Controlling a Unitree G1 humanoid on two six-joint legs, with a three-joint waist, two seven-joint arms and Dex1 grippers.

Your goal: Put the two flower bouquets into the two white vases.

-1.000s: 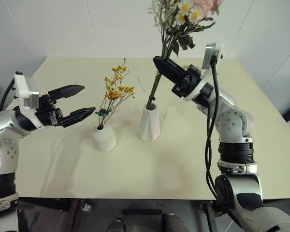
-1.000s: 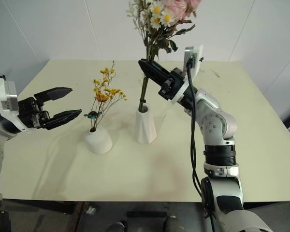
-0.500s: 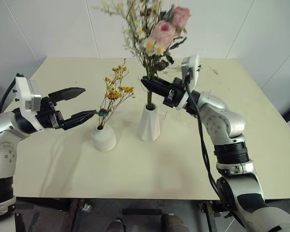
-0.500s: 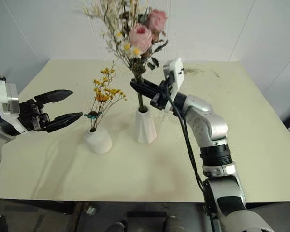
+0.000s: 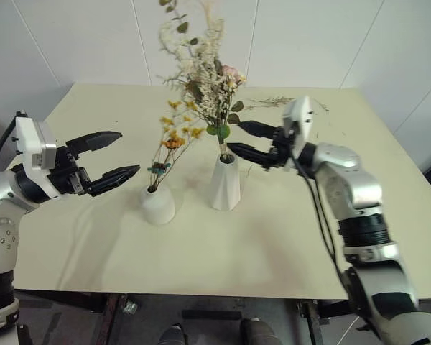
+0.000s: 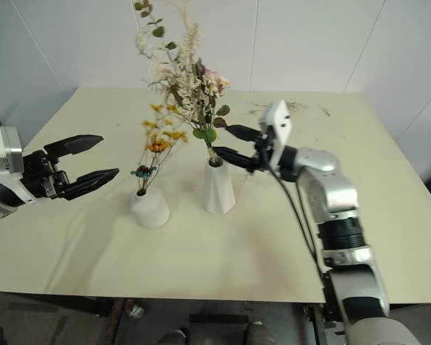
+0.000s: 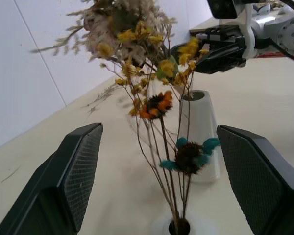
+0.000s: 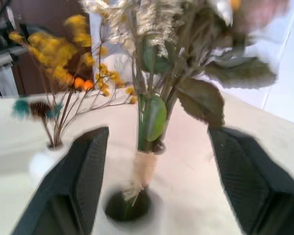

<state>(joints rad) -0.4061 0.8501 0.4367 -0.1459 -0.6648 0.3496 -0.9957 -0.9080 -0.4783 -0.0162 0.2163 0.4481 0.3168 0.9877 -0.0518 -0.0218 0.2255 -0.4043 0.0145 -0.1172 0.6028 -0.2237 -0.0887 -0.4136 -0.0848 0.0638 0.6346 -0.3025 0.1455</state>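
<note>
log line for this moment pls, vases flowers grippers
fuller cream-pink bouquet: stems in taller white tapered ceramic vase | sparse yellow-orange bouquet: in short squat white vase | right gripper: open beside stems | left gripper: open, apart

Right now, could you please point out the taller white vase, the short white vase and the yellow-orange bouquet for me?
Taller white vase (image 5: 225,185): left eye view, middle of its cone body.
Short white vase (image 5: 159,205): left eye view, its rounded front.
Yellow-orange bouquet (image 5: 175,141): left eye view, its orange blossom cluster.

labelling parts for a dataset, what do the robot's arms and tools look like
Both arms are silver-grey metal with black joint rings. Each ends in a tool of two black tapered fingers, textured on the inside: left tool, right tool. A white camera block sits on each wrist, and black cables run along both arms.
</note>
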